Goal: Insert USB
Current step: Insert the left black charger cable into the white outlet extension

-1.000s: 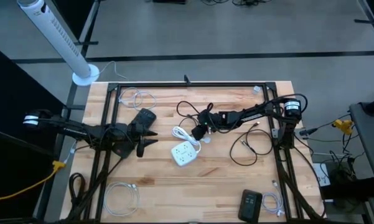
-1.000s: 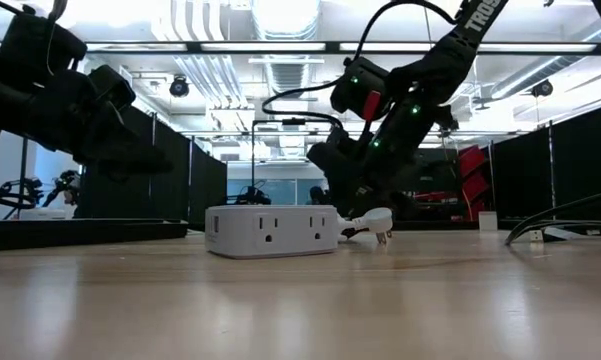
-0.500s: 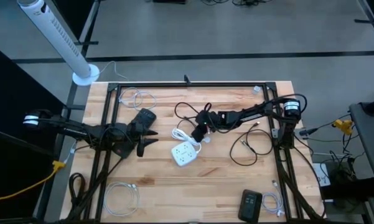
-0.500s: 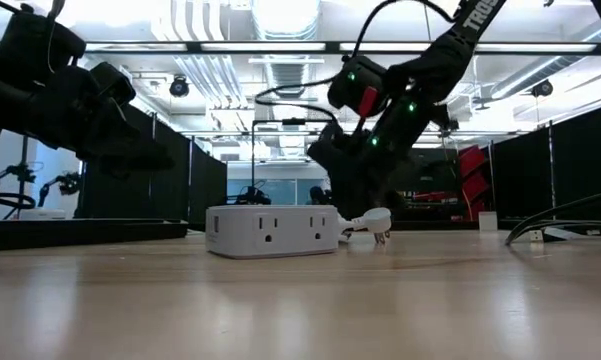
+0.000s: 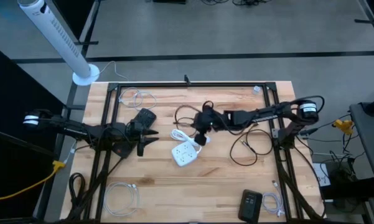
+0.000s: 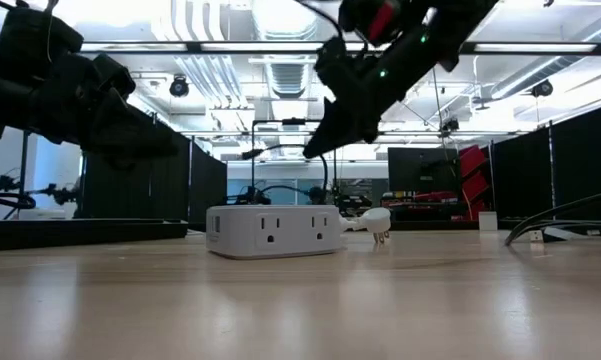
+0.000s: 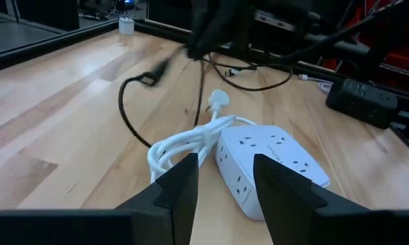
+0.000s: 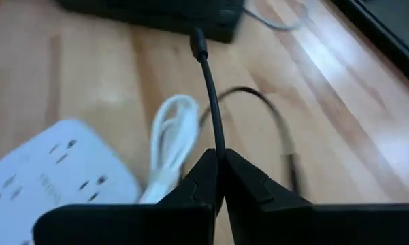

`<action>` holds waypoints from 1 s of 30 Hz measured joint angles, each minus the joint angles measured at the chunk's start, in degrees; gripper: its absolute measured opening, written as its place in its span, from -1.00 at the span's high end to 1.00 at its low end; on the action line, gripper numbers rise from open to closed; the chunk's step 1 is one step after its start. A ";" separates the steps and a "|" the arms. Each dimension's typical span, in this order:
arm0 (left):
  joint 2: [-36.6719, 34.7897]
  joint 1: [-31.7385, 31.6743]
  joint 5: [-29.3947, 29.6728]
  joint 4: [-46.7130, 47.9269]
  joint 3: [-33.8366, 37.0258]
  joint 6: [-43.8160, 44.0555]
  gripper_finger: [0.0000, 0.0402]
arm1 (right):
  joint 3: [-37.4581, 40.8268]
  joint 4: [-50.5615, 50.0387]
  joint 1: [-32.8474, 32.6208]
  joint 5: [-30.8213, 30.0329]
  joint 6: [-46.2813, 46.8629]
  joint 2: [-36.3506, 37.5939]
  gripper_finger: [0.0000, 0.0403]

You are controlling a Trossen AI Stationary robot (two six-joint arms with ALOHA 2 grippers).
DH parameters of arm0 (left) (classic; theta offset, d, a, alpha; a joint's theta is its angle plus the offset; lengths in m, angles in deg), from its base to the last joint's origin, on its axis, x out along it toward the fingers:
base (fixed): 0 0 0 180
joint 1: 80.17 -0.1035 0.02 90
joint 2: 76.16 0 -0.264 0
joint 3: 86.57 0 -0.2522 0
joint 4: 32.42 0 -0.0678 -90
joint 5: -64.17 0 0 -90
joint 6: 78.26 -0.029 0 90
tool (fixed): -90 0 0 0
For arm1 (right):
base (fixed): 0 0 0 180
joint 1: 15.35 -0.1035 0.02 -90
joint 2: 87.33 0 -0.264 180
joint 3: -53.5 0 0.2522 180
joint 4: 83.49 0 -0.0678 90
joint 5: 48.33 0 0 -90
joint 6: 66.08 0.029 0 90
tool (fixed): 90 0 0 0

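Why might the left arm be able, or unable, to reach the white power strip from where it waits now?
Probably able: the left gripper hangs open beside the white power strip, only bare table between them.

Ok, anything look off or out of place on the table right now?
Nothing damaged or spilled. The right end effector pinches the black cable along its cord, so the plug end sticks out ahead, free. The white power strip lies flat, its white cord bundled beside it.

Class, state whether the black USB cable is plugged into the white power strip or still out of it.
Out. The right gripper is shut on the black USB cable, its plug dangling clear above the white power strip.
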 joint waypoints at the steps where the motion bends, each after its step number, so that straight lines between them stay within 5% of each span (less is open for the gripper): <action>1: 0.00 0.00 0.00 -0.07 0.00 0.00 0.35 | 0.00 0.31 -1.05 -0.40 -1.72 0.11 0.99; 12: 0.06 0.00 -0.35 -0.10 0.00 0.00 0.24 | 0.00 6.12 -8.87 -6.77 -10.02 0.51 0.99; 30: 4.43 0.04 -1.24 0.88 0.00 -2.16 0.13 | 0.00 12.43 -14.07 -5.31 -16.53 4.59 0.99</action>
